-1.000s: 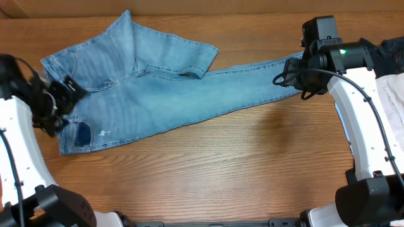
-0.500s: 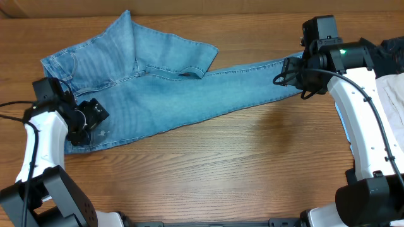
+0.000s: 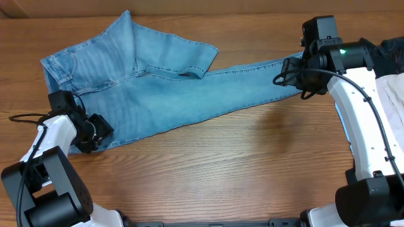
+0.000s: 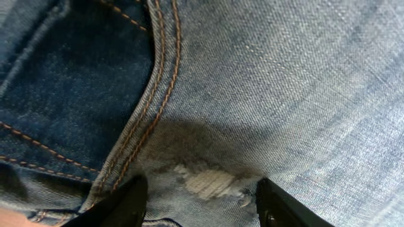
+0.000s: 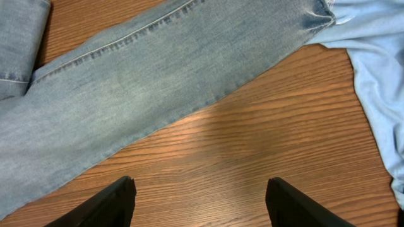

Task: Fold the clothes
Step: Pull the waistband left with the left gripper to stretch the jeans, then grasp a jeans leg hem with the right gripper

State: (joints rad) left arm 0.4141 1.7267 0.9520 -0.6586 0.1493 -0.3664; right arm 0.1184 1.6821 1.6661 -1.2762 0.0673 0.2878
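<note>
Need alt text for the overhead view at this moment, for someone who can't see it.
Light-blue jeans lie spread across a wooden table, waist to the left and one leg stretching right. The left gripper sits at the jeans' lower-left edge, and the right gripper is by the far leg end, near other garments at the right edge.

left end effector (image 4: 201, 197) parted, right (image 5: 201, 189) likewise
</note>
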